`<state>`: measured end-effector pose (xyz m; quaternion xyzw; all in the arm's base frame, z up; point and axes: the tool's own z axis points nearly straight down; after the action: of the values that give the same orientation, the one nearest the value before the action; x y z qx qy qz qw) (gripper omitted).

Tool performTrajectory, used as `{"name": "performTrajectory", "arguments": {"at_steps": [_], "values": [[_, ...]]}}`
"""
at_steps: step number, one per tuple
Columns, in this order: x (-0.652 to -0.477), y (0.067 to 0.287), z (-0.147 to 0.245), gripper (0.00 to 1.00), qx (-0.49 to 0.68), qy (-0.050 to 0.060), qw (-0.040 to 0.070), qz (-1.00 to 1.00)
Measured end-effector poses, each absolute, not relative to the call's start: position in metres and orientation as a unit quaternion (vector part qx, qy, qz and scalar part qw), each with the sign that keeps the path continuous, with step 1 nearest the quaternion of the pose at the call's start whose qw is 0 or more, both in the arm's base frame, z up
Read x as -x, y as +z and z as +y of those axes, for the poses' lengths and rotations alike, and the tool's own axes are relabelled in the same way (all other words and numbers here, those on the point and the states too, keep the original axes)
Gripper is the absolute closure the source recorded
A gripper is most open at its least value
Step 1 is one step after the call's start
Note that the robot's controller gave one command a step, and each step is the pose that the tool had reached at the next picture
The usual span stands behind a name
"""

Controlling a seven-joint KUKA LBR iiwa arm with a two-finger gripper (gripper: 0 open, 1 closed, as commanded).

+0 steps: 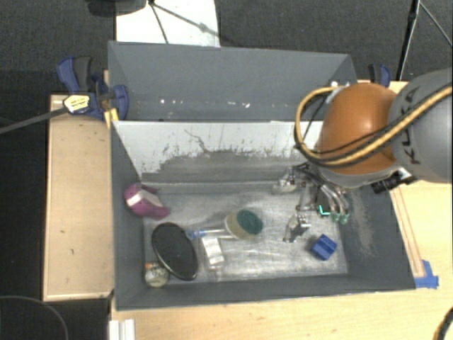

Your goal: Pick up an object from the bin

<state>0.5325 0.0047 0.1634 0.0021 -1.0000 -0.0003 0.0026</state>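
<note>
- Your grey bin [212,83] holds a few loose things on its floor.
- Your end effector [297,227] hangs low toward the bin's 4 o'clock; you cannot tell whether it is open or closed.
- A black oval disc [175,251] lies at 8 o'clock.
- A teal-faced round piece [245,223] lies at the end effector's 9 o'clock.
- The small blue block [323,247] sits just beside the end effector, at its 4 o'clock.

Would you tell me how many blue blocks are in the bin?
1: a blue block lies at the right, just lower right of the gripper; the arm may hide others.
</note>
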Motion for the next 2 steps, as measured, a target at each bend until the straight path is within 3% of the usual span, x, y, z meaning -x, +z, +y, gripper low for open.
{"name": "performTrajectory", "arguments": {"at_steps": [1,2], "values": [[-0.4971,0.0737,0.0276,0.00,-0.031,0.000,-0.004,-1.000],[-0.5000,0.0773,0.0271,1.00,-0.030,0.000,-0.007,-1.000]]}}
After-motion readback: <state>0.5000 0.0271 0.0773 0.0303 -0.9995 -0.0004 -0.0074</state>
